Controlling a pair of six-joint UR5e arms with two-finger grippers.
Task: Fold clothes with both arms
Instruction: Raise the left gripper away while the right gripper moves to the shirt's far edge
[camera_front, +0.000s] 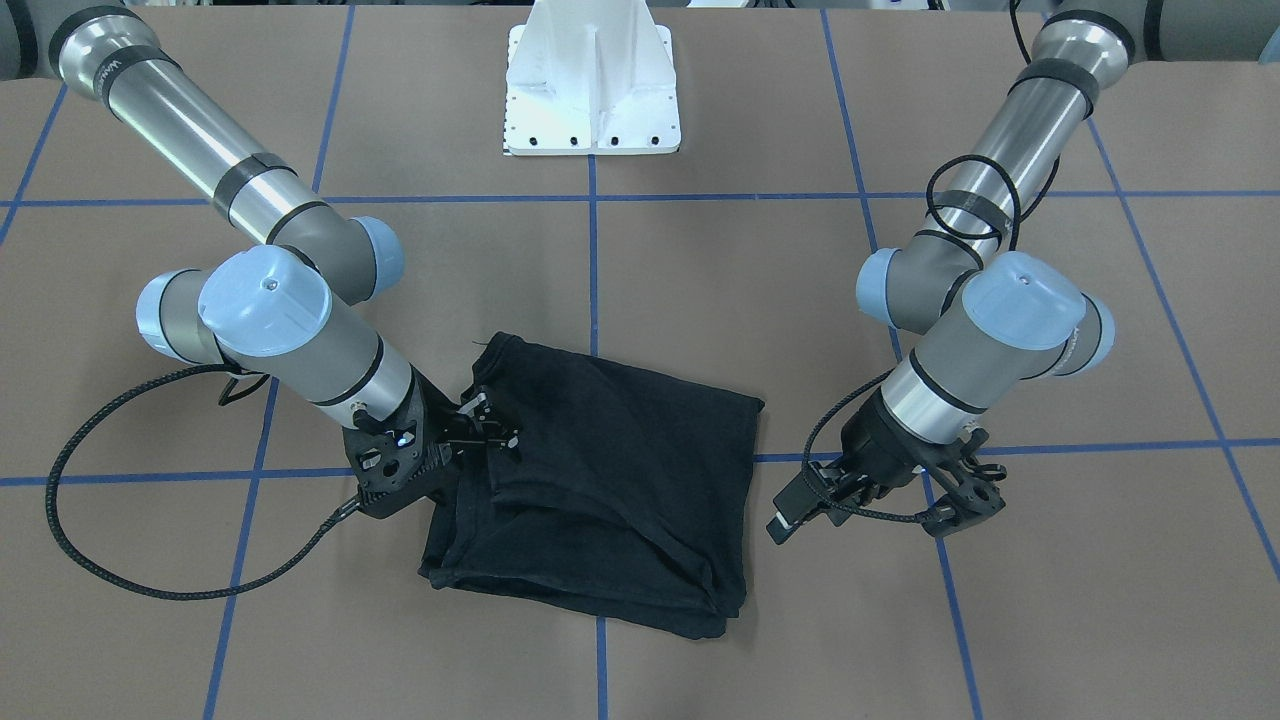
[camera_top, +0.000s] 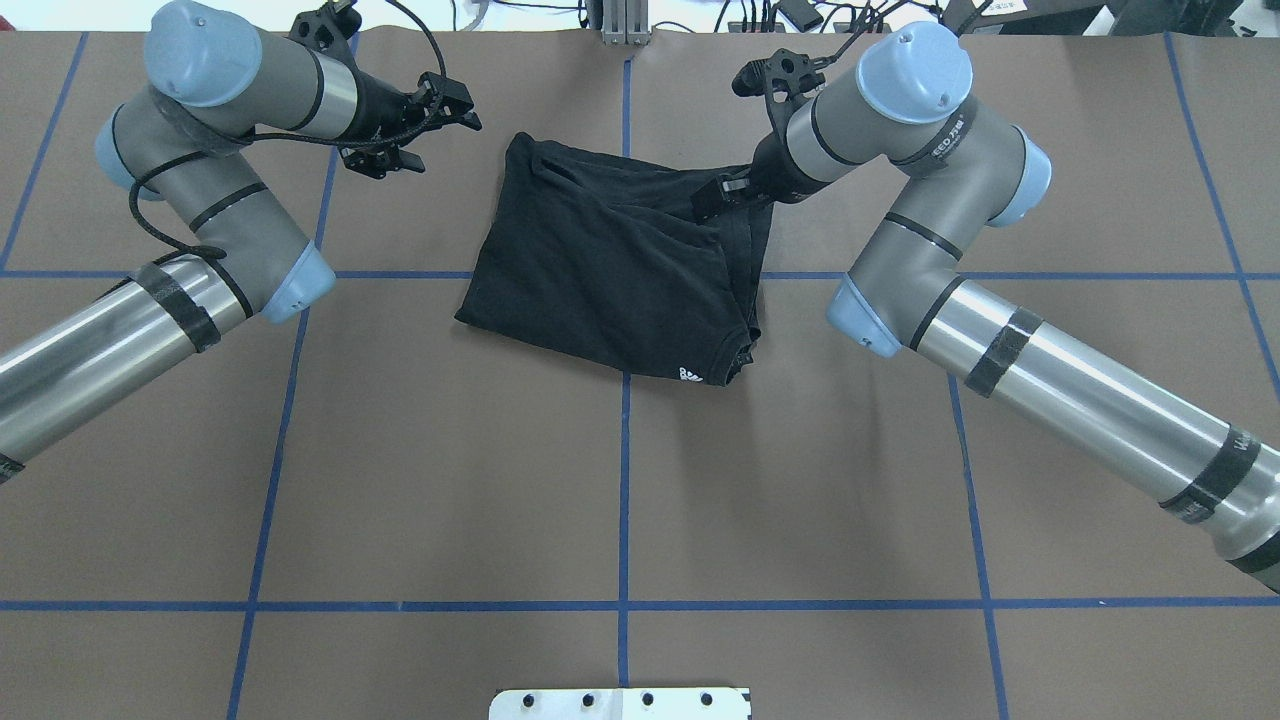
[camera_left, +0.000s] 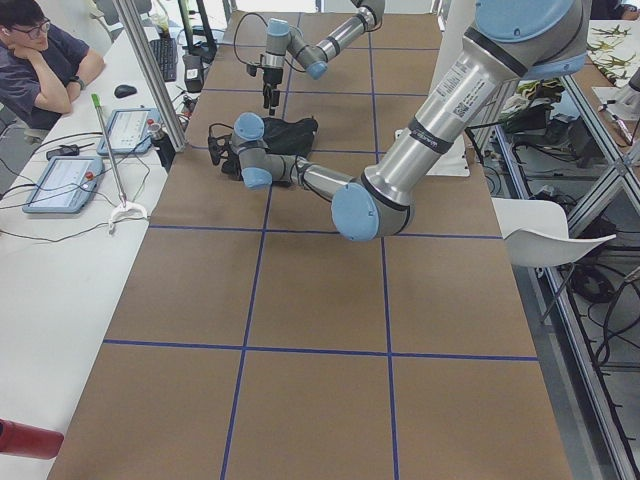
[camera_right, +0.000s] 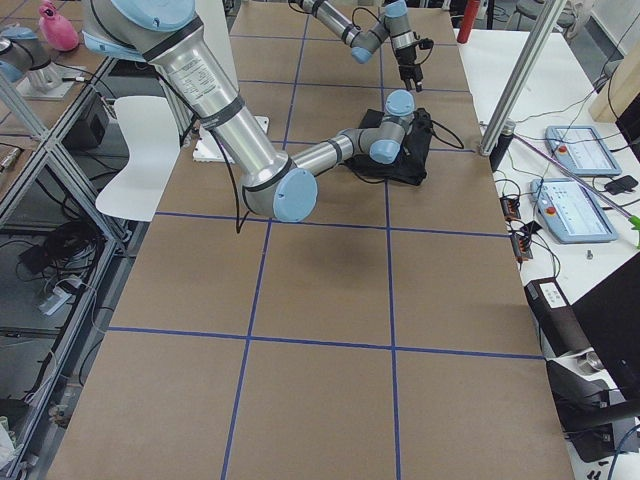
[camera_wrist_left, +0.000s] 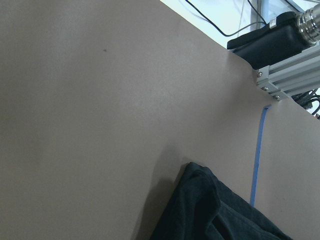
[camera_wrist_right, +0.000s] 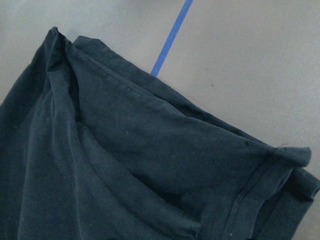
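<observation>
The clothes are one black T-shirt (camera_front: 620, 480) (camera_top: 610, 270), lying folded into a rough rectangle on the brown table past its middle. A small white mark (camera_top: 690, 375) shows near one corner of it. My right gripper (camera_front: 492, 428) (camera_top: 715, 197) hovers low over the shirt's edge on my right side, its fingers spread open and the cloth lying flat beneath. The right wrist view is filled with dark folds of the shirt (camera_wrist_right: 125, 160). My left gripper (camera_front: 800, 505) (camera_top: 440, 135) is open and holds nothing, just off the shirt's left side. A shirt corner (camera_wrist_left: 210, 210) shows in the left wrist view.
The white pedestal base (camera_front: 592, 90) stands at the robot's side of the table. Blue tape lines (camera_top: 624, 480) grid the brown surface. A person (camera_left: 40, 60) sits at a side desk with control pendants (camera_left: 60, 185). A white chair (camera_left: 550, 245) stands beside the table.
</observation>
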